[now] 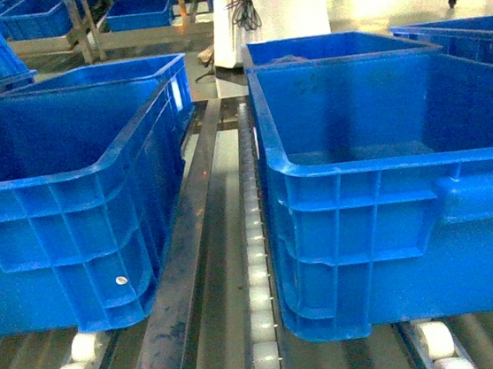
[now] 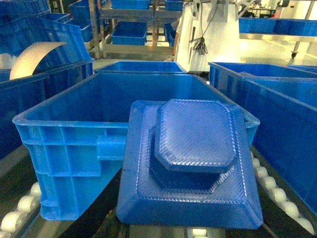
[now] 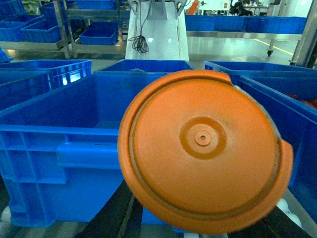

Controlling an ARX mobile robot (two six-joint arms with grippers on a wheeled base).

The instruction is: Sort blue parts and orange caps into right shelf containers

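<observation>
Logging what I see from my remote station, item by item.

Left crate (image 1: pixel 70 196): deep blue plastic with ribbed walls, standing on the roller conveyor (image 1: pixel 263 325), left of the head view; what lies inside it I cannot see.
Right crate (image 1: pixel 401 211): same make, set beside the left one across a gap of rails; its floor looks bare where it shows.
Blue part (image 2: pixel 190 163): square stepped piece with an octagonal raised top, filling the lower middle of the left wrist view, in front of a crate's near wall and handle.
Left gripper: fingers closed on the part, holding it.
Orange cap (image 3: pixel 205 148): round lid with a centre boss, filling the right wrist view, before a crate's near wall.
Right gripper: closed on the cap, holding it.
Background: racks with more blue crates (image 1: pixel 138 10).
</observation>
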